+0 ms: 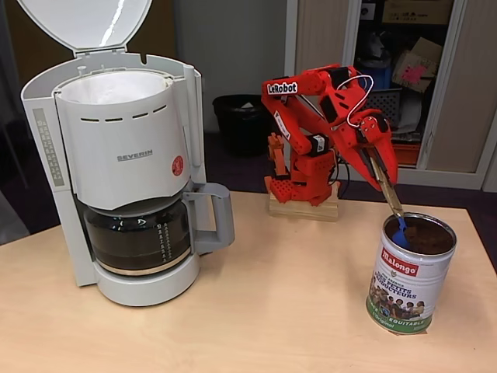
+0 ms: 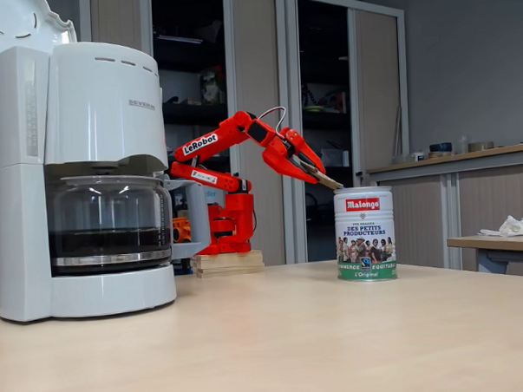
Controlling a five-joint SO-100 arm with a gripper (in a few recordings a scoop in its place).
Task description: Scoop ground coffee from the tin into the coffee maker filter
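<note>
The dark brown fine ground coffee (image 1: pixel 425 235) lies inside the shiny cylindrical metal tin with the white Malongo label (image 1: pixel 409 273), filling it almost to the rim. The tin stands upright on the light wooden table (image 1: pixel 256 311), at the right side in a fixed view, well apart from the coffee maker. A small blue plastic spoon (image 1: pixel 400 231) dips into the tin at its left inner edge, with the bowl touching the powder. The red two-finger gripper (image 1: pixel 386 180) of the red arm (image 1: pixel 314 128) reaches down to the tin from above and is closed on the handle of this spoon; the fingers are nearly together around it. In another fixed view the gripper (image 2: pixel 323 178) ends just over the rim of the tin (image 2: pixel 365 234). The large white plastic coffee maker (image 1: pixel 124 163) stands at the left, its round hinged lid (image 1: pixel 85 23) open upward, with a white paper filter (image 1: pixel 112 85) in the top. Its glass carafe with grey handle (image 1: pixel 140 237) sits under the filter part.
</note>
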